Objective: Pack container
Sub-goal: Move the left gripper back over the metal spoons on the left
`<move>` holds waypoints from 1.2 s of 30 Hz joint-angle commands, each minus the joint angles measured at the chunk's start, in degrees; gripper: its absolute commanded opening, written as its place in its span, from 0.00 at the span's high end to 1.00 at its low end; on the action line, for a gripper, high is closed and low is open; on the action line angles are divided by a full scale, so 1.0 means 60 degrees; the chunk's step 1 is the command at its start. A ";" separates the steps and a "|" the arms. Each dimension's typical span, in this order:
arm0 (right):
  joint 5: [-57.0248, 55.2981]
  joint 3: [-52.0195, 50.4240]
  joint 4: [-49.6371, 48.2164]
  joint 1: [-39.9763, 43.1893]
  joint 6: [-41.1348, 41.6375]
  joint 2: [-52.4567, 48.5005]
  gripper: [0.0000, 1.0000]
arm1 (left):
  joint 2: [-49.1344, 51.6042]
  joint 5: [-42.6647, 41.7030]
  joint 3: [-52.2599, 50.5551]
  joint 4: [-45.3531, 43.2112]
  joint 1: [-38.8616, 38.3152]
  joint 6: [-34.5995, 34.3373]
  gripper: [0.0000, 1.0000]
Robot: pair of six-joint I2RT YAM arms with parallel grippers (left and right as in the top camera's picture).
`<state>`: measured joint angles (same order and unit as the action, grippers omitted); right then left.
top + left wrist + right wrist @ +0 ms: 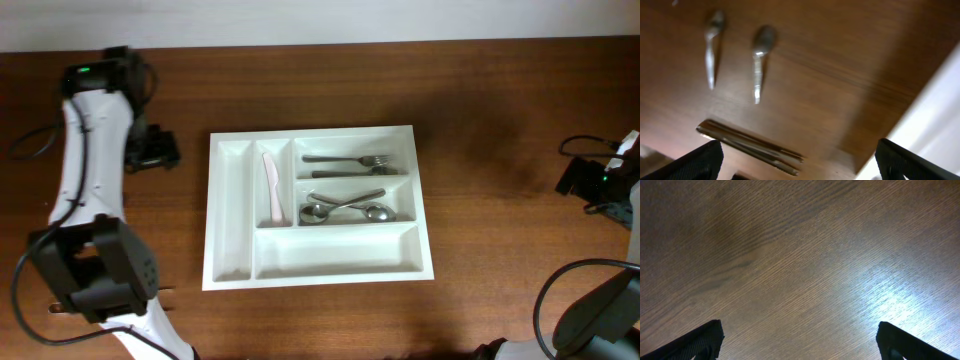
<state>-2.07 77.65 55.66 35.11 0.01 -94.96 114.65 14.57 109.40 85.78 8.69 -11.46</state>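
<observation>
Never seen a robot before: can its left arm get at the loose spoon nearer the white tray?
Probably yes: the spoon lies bare on the table just ahead of the open left tool, with nothing visible in between.

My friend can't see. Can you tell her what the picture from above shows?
A large white plastic cutlery tray sits on a brown wooden table, holding metal forks, metal spoons and one pale plastic knife. Two compartments are empty.

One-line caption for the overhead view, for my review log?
White tray on a wooden table, holding a pale knife, forks and spoons; two compartments empty.
</observation>
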 commanded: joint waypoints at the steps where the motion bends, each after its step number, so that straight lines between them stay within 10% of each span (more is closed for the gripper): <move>1: -0.0007 0.0004 -0.0004 0.0025 0.0073 -0.0051 0.01 | -0.0186 0.0073 -0.0222 -0.0113 0.0572 0.0459 0.01; 36: -0.0007 0.0004 -0.0004 0.0025 0.0073 -0.0051 0.01 | -0.0182 -0.2444 -0.4670 -0.4954 0.2849 0.4215 0.01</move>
<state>-2.07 77.65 55.66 35.11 0.01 -94.96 114.54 3.03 82.04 57.43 25.47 12.27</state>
